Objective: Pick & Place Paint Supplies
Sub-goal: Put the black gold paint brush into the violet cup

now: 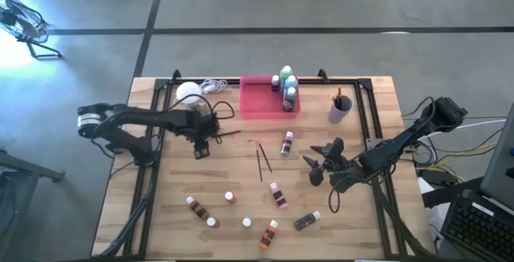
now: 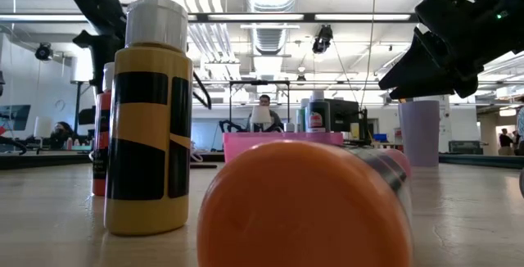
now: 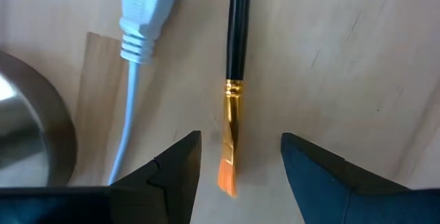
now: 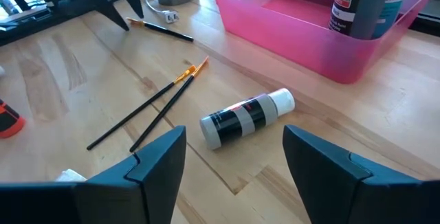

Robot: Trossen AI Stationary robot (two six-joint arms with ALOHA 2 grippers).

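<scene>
Fingers: both pairs stand open and hold nothing — the left gripper (image 3: 240,159) straddles the orange bristles of a thin black-handled paintbrush (image 3: 235,66) lying flat on the wood, seemingly lined up to close on it; the right gripper (image 4: 234,148) hangs spread above a small pink bottle with a white cap (image 4: 247,119), probably its next pick.

Table: light wooden tabletop (image 1: 161,222), strewn with supplies that are not yet gathered.

Tray: pink rectangular plastic tray (image 1: 257,101) at the far edge; larger green and blue bottles (image 1: 287,89) stand at its right end, so it looks like the collecting place.

Lamp: white globe lamp (image 1: 188,92) with a pale cord, whose plug (image 3: 144,7) lies just beside the left brush.

Cup: lilac cup (image 1: 340,108) right of the tray, a brush standing in it — likely where brushes belong.

Loose bottles: small white-capped bottles (image 1: 201,208) scattered along the near edge, some upright, some lying down.

Loose brushes: two crossed dark-handled brushes (image 4: 148,110) mid-table, between the arms.
</scene>
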